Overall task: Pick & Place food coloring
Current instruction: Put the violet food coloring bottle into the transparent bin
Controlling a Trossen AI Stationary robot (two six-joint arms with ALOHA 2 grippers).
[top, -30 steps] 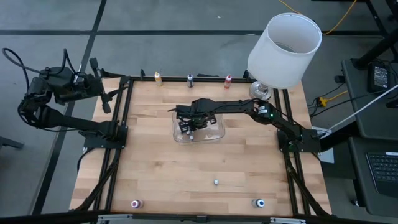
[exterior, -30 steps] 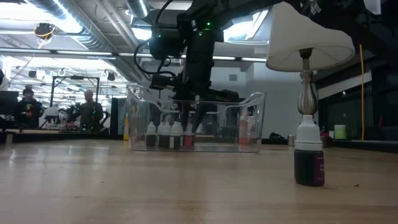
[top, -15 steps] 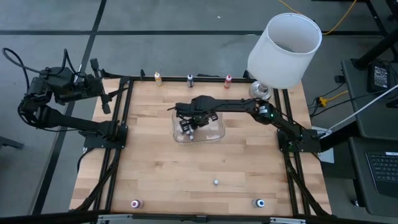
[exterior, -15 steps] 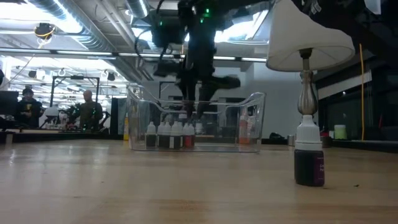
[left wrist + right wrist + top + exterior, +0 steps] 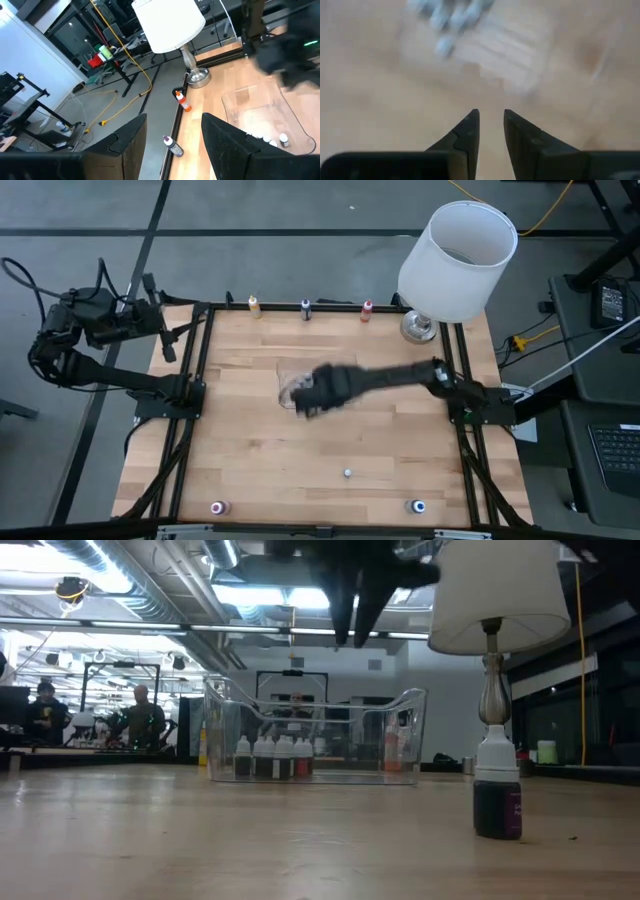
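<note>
Several small bottles point(image 5: 272, 757) stood clustered inside the clear bin point(image 5: 405, 740) mid-table, three more lined the far edge, two sat near the front. Above the bin's near side hung the right gripper point(image 5: 491, 131), fingers a narrow gap apart, pinching nothing. The left gripper point(image 5: 172, 140), fingers spread, waited off the table's left. My worry: a quick swing could clip the bin wall or tip the bottles. Pale wood planks point(image 5: 260, 470), a white lamp point(image 5: 458, 260) far right, people beyond

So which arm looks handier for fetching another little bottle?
The right: its end effector is empty above the clear bin, mid-table. The left end effector sits off the table's far-left corner.
</note>
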